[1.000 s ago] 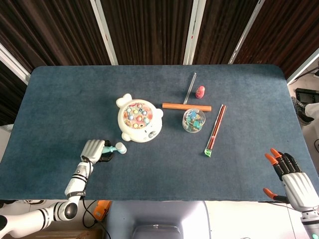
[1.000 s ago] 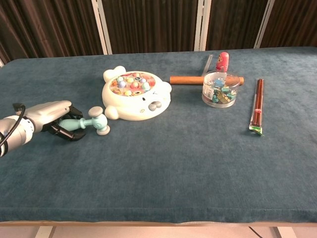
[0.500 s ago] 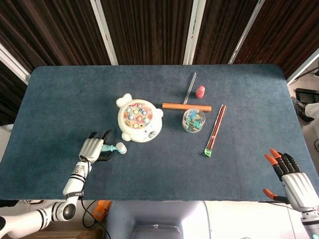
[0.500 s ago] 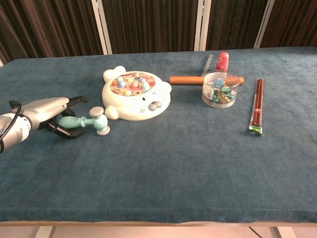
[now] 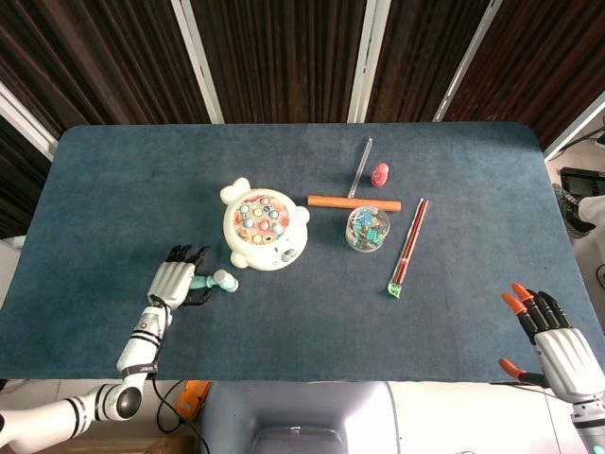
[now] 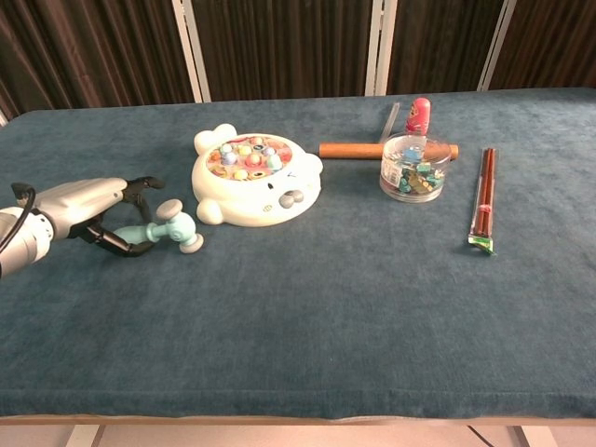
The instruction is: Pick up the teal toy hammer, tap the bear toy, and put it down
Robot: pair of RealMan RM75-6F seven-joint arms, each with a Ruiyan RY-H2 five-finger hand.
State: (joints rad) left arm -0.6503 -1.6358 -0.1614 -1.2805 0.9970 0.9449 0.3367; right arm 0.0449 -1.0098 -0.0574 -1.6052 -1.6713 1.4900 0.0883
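Teal toy hammer handle hidden under loosely spread left hand, grip unclear, right hand open, empty.

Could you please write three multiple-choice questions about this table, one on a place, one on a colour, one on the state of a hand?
1. Where does the teal toy hammer lie?
A. left of the bear toy
B. right of it
C. on top of it

2. What colour is the small doll behind the clear round container?
A. blue
B. yellow
C. pink-red

3. How is the left hand?
A. gripping the bear toy
B. fingers spread above the hammer handle
C. out of sight

Answers:
1 A, its head lies just left of the bear.
2 C, the chest view shows it.
3 B, the fingers arch apart over the handle.
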